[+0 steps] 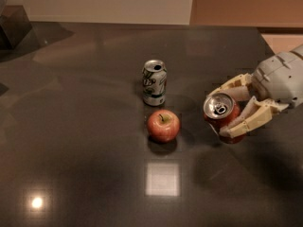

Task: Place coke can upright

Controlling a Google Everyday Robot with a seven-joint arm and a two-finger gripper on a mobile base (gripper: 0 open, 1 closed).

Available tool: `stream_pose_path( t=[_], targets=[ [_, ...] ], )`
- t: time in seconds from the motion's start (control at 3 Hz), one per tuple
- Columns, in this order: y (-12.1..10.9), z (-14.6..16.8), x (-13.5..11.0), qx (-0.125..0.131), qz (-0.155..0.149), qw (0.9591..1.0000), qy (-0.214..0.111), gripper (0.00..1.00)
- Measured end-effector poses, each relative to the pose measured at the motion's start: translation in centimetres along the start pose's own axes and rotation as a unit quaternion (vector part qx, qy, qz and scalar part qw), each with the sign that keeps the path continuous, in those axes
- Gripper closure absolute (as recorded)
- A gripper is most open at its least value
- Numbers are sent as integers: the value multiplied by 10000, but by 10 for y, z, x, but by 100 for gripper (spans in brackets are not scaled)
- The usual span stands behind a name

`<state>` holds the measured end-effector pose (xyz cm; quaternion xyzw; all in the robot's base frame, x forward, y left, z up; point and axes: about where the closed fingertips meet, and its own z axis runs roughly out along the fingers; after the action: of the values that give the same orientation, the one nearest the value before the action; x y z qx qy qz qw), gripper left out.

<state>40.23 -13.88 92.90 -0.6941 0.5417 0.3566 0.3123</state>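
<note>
One red aluminium coke can (220, 109), tilted, grasped by beige hand (217, 116) at right of dark desk (85, 126); placing underway, next likely righting, then release.

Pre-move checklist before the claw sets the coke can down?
1. Grip: ok. The claw is at the right of the table, with fingers on both sides of the coke can.
2. Can upright: not ok. It is tilted, silver top facing the camera.
3. Can base touching the table: cannot tell.
4. Gap to the apple: ok. It sits left of the can, apart.
5. Green-and-white can: ok. It stands upright, well away from the claw.
</note>
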Motion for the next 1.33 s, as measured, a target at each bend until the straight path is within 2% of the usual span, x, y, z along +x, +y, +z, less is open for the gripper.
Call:
stream_pose_path(
  t=[0.33, 0.67, 1.0, 1.33],
  targets=[
    [6, 3, 0, 25, 164, 9983, -563, 100],
    [11, 9, 7, -105, 247, 9931, -1141, 100],
    [14, 11, 11, -263, 117, 9856, -1664, 100],
    [15, 12, 13, -282, 35, 9788, -2029, 100]
  ],
)
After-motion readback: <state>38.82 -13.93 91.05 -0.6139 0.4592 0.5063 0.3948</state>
